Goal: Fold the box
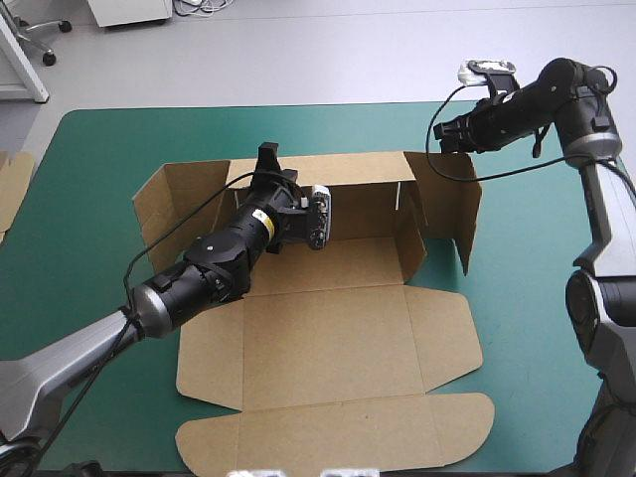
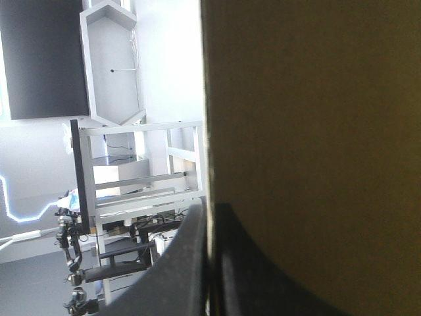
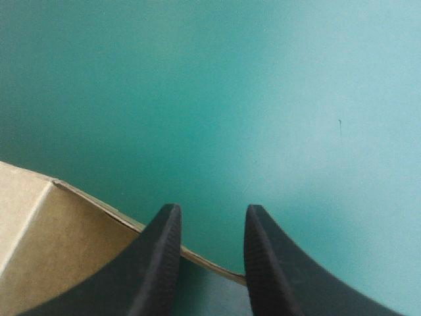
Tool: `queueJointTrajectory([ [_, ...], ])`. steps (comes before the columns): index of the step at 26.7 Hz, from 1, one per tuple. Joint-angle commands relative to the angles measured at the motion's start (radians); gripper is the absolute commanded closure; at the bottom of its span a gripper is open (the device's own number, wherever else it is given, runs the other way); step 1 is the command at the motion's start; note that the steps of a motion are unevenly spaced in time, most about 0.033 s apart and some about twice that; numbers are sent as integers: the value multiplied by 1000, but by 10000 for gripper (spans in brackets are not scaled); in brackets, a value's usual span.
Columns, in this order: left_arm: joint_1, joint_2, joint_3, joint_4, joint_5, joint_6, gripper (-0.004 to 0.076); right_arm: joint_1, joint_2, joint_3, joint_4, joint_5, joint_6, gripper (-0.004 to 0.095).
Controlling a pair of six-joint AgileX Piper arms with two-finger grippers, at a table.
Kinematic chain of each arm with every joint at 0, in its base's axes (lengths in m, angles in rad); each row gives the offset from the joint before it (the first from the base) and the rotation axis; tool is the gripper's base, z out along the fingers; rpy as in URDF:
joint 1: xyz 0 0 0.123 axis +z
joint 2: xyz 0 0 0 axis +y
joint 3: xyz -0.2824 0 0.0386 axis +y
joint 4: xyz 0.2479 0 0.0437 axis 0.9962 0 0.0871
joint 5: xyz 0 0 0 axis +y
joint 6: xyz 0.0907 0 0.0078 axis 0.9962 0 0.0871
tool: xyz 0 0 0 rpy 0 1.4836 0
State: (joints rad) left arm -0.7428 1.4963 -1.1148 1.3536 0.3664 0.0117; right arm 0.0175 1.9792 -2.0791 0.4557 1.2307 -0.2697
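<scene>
The brown box (image 1: 328, 338) lies in the middle of the teal-green cover with its back wall and two side flaps raised; the lid and front flaps lie flat toward the near edge. My left gripper (image 1: 266, 157) sits at the top edge of the back wall, near its left end. In the left wrist view the left gripper (image 2: 209, 214) is all but shut, with the board (image 2: 316, 118) between its fingers. My right gripper (image 1: 442, 134) hovers just beyond the raised right flap. It is partly open (image 3: 209, 214), and a board edge (image 3: 59, 250) shows across the gap between its fingers.
Another piece of brown board (image 1: 12, 184) shows at the table's left edge. Bare teal-green cover (image 1: 537, 298) stretches to the right of the box and along the far edge behind it.
</scene>
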Motion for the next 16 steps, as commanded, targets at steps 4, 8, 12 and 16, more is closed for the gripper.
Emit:
queueJointTrajectory([
  [4, -35, -38, -12, 99, 15, -97, 738, -62, -58, -11, 118, -2, -44, 599],
  [8, -35, -38, -12, 104, 33, -120, 738, -70, -58, -8, 110, 0, -46, 599],
  [12, -35, -38, -12, 104, 33, -120, 738, -72, -58, -7, 108, 5, -46, 599],
  [16, -35, -38, -12, 104, 31, -127, 738, -72, -58, 9, 117, 12, -46, 599],
])
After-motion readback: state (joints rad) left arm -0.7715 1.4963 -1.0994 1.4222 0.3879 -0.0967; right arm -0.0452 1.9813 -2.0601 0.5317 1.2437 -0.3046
